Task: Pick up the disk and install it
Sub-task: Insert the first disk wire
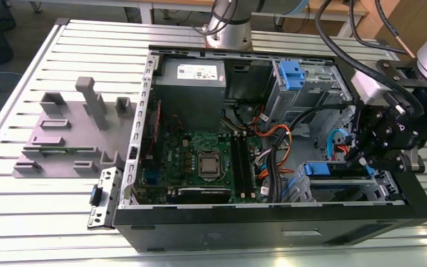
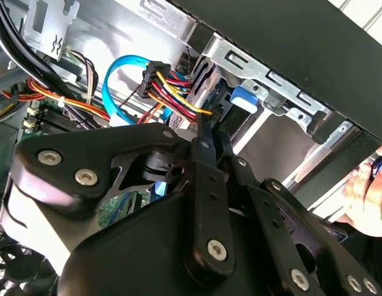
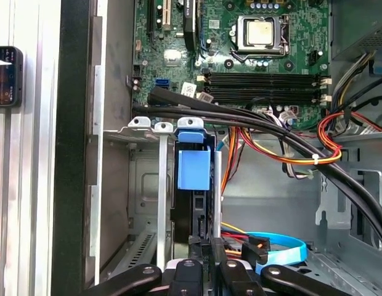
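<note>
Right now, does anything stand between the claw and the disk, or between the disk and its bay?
Nothing visible does. The black claw is right at the silver-grey disk in its blue plastic frame, which already sits between the grey metal bay rails. The orange wires pass beside it.

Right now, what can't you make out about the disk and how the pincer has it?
- Disk: in the first wrist view, only its blue frame end and dark edge show between the bay rails.
- Pincer: its own fingertips hide what is between them in both wrist views.
- Exterior view: pincer blocks the disk's rear.
</note>
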Controlling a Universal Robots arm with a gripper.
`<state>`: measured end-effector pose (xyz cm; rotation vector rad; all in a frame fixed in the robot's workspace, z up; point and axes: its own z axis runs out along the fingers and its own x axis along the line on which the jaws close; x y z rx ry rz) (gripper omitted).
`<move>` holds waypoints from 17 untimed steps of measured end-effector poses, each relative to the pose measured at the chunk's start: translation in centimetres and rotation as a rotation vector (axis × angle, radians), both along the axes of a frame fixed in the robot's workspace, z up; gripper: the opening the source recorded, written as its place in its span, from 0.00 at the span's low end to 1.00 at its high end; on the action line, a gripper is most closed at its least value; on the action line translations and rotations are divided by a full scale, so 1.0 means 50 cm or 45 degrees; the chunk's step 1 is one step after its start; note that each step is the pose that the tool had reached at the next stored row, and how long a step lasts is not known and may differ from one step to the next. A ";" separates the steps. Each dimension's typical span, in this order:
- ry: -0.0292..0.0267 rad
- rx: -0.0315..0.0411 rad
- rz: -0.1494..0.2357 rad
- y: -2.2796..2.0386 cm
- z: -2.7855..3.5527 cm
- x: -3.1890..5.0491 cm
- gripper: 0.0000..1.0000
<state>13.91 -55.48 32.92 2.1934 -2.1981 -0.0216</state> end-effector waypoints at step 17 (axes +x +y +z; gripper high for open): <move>0.0000 0.0023 0.000 0.0000 0.014 0.000 0.25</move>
